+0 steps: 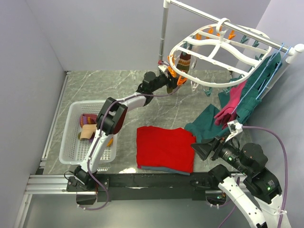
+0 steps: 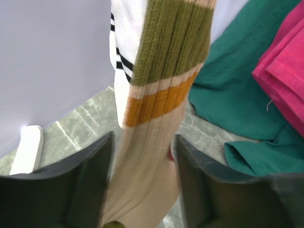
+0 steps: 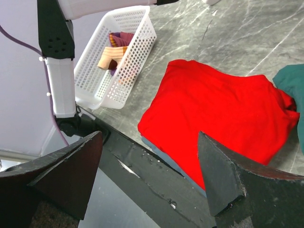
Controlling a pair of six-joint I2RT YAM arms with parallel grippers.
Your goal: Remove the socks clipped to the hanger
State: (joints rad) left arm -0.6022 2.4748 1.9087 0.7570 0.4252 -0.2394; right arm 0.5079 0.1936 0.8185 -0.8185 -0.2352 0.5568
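Observation:
The white oval hanger [image 1: 210,51] hangs from a rail at the back right, with orange and teal pegs under its rim. A tan sock [image 1: 184,61] with olive and orange stripes is clipped at its left end. My left gripper [image 1: 173,82] reaches up to it. In the left wrist view the gripper [image 2: 144,142] is open with the tan sock [image 2: 152,142] hanging between its fingers [image 2: 85,185], filling the gap without being squeezed. A whitish sock [image 2: 122,42] with black stripes hangs behind. My right gripper [image 1: 199,151] is open and empty, at the front right; it also shows in the right wrist view [image 3: 149,137].
A white slotted basket [image 1: 71,142] at the left holds maroon and tan socks [image 1: 87,126]; it also shows in the right wrist view [image 3: 133,52]. A flat red cloth [image 1: 164,147] lies mid-table. Teal [image 1: 254,88] and pink [image 1: 232,102] garments hang at the right, reaching the table.

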